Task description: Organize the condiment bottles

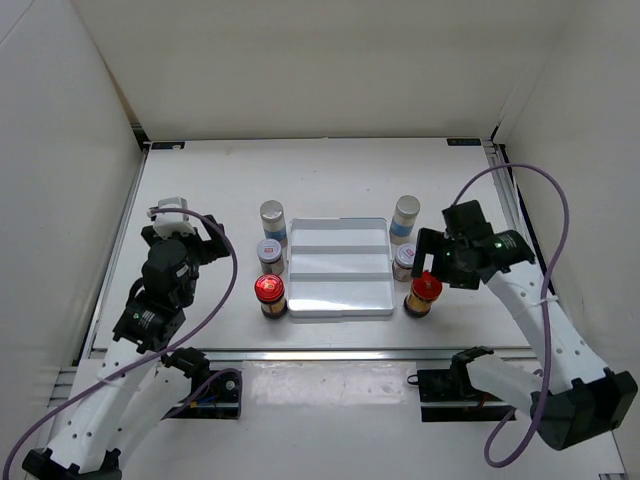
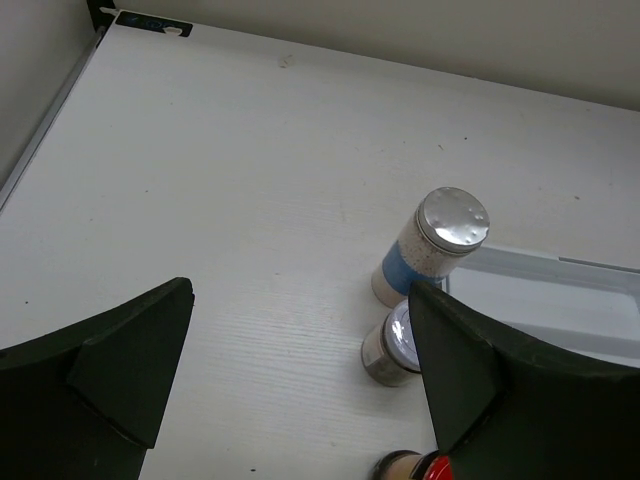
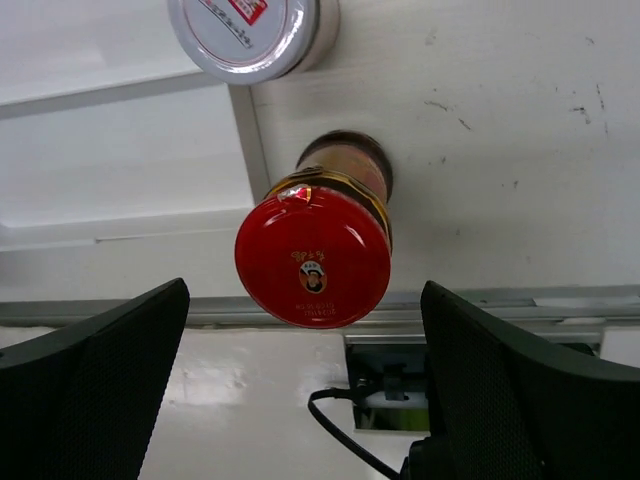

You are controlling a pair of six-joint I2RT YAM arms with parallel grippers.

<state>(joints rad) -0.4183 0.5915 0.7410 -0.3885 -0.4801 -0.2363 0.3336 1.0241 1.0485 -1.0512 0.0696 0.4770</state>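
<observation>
Red-capped bottle [image 3: 313,255] stands framed by the wide, empty right hand [image 3: 303,300]; the left hand [image 2: 300,340] gapes too. Next, likely: lower, close, carry it to the tray [image 1: 340,290].

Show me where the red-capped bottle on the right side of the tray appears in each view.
Top external: the red-capped bottle stands right of centre, at the near right corner of the white tray.
Left wrist: not in it; the red at the bottom edge is the other red-capped bottle.
Right wrist: in the middle, seen from above.
Shared landmark: the white tray, left of the bottle in both.
</observation>
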